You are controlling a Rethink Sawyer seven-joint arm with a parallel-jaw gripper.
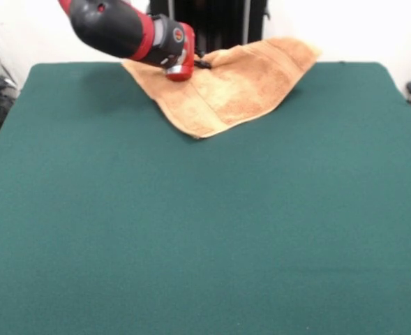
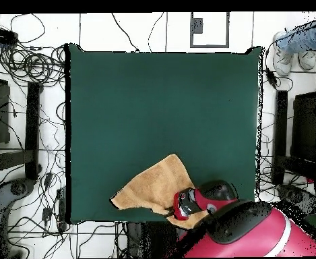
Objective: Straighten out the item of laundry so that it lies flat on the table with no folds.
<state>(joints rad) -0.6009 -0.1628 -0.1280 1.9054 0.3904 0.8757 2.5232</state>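
Note:
The orange-tan towel [image 1: 243, 87] lies rumpled at the table's far edge in the front view, one corner pointing toward the table's middle and a woven band showing near its edge. In the overhead view the towel [image 2: 150, 189] sits at the bottom edge of the green table [image 2: 160, 101], close to the robot's base. My gripper [image 1: 199, 65] comes in from the upper left on the red and black arm and rests at the towel's top edge, where the cloth bunches up. In the overhead view the gripper [image 2: 176, 206] is over the towel's right part.
The green table [image 1: 191, 244] stretches wide in front of the towel. Cables and stands [image 2: 25, 135] lie on the floor beside the table. A person's legs and shoes [image 2: 292, 50] show at the overhead view's upper right corner.

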